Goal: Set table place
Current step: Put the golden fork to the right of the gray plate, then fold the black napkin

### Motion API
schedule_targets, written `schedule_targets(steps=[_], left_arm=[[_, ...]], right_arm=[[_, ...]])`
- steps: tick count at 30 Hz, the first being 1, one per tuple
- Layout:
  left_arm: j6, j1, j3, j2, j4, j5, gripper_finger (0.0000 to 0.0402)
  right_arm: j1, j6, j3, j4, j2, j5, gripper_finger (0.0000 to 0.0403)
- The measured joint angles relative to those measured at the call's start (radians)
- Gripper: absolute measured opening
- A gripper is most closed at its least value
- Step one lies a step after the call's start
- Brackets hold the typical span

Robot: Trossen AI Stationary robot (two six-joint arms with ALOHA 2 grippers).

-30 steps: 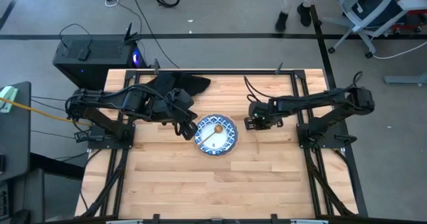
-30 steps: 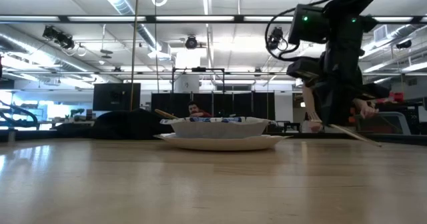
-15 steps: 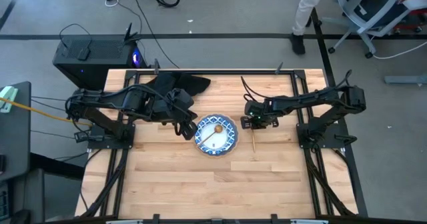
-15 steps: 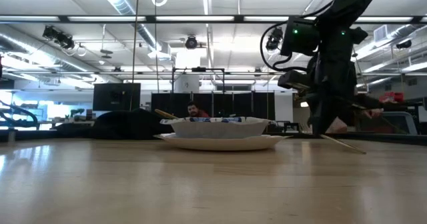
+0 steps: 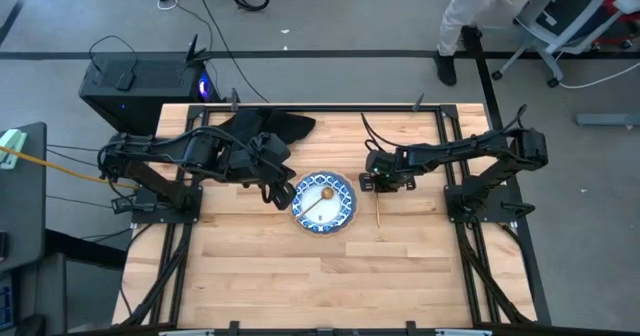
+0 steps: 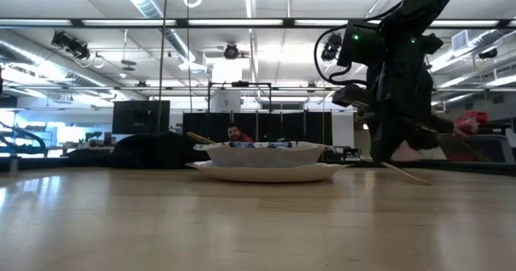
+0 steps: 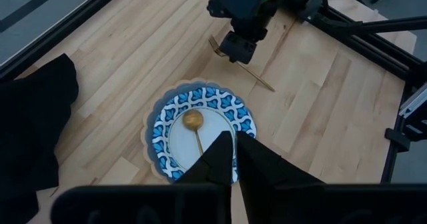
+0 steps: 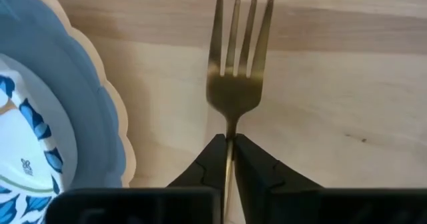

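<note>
A blue-and-white patterned dish (image 5: 338,202) sits on a round blue-grey plate (image 8: 100,117) at mid-table, with a gold spoon (image 5: 321,198) lying in it. A gold fork (image 5: 379,214) lies just right of the plate, tines toward the far edge, handle toward the near edge. My right gripper (image 5: 383,183) stands over the fork's tine end, shut on it. My left gripper (image 5: 272,192) hangs shut and empty above the plate's left side; its wrist view looks down past the fingers (image 7: 234,141) onto the dish. The black napkin (image 5: 265,126) lies crumpled by the far edge. My right gripper pinches the fork's thin neck (image 8: 229,132), just behind the tines, between its two fingers. The fingers come from above, pointing steeply down, and lie across the handle. The handle's free end (image 6: 423,181) rests on the table beside the plate's right rim.
A black box (image 5: 140,81) stands off the table's far left corner. A person's legs (image 5: 462,21) and an office chair (image 5: 560,21) are beyond the far right corner. Bare wood (image 5: 320,276) spreads across the table's near half.
My right gripper has sunk and shifted a little toward the plate with the fork. The fork, first held slanting clear of the table, has come down until its handle lies on the wood right of the plate.
</note>
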Motion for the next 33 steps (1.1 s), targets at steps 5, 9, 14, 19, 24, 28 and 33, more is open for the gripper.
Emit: schedule_targets(steps=[5, 9, 14, 19, 24, 28, 33], left_arm=[[0.000, 0.000, 0.000, 0.000, 0.000, 0.000, 0.0033], [0.000, 0.000, 0.000, 0.000, 0.000, 0.000, 0.0033], [-0.001, 0.000, 0.000, 0.000, -0.005, 0.000, 0.0025], [-0.102, 0.027, 0.000, 0.000, -0.034, 0.038, 0.0025], [-0.161, 0.115, 0.000, 0.003, -0.153, 0.080, 0.0029], [-0.176, 0.209, -0.002, 0.021, -0.246, 0.084, 0.0024], [-0.114, 0.301, -0.002, 0.046, -0.281, 0.082, 0.0027]], right_arm=[[0.000, -0.008, 0.000, 0.000, 0.000, 0.007, 0.0044], [0.000, -0.009, 0.000, 0.000, 0.000, 0.007, 0.0060], [0.000, -0.011, 0.000, 0.000, -0.001, 0.007, 0.0084], [-0.024, -0.058, -0.001, -0.008, -0.068, 0.006, 0.0094], [-0.065, -0.107, -0.001, -0.007, -0.179, 0.007, 0.0093], [-0.096, -0.176, -0.001, -0.004, -0.265, 0.007, 0.0092], [-0.109, -0.268, -0.001, 0.001, -0.346, 0.007, 0.0095]])
